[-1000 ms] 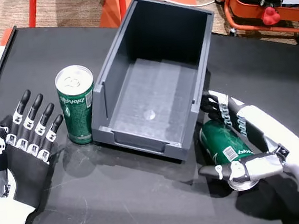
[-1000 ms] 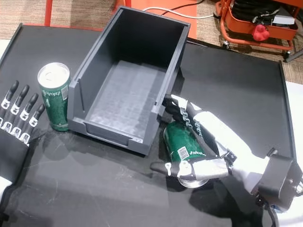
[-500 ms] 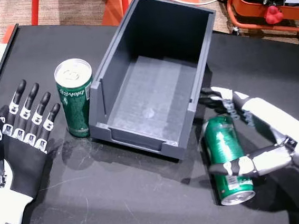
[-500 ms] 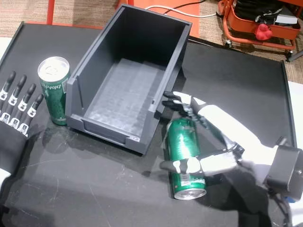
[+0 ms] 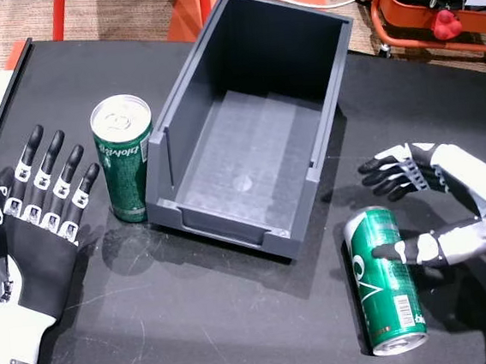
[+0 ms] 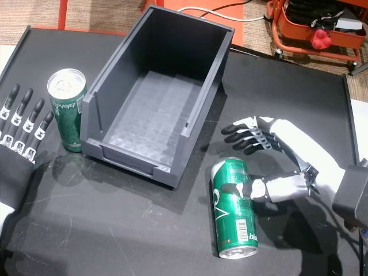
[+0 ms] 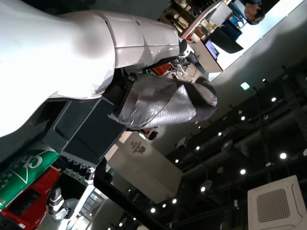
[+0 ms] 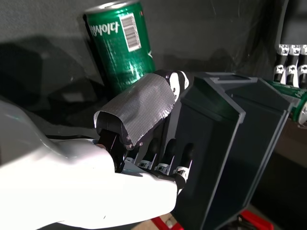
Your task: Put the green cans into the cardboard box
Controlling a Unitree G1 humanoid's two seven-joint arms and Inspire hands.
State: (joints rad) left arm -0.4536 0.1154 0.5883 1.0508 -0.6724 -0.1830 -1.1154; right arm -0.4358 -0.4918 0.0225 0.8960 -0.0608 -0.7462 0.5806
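Since a second ago your right hand has let go of the lying can, which has rolled out from under the palm and now lies flat on the worktop, near the box's front right corner, its open-top rim toward you. Only the thumb tip touches its side; the fingers are spread and hold nothing. The can is green with white lettering and a barcode patch near the rim.

The right forearm is cut off at the frame edge in both head views. The right wrist view shows the can beyond the taped thumb, with the box wall beside it.

The box is empty and dark grey, open upward. The second can stands upright just beside its left wall. Your left hand lies flat and open, fingers apart, clear of that can. Bare worktop lies in front of the box.
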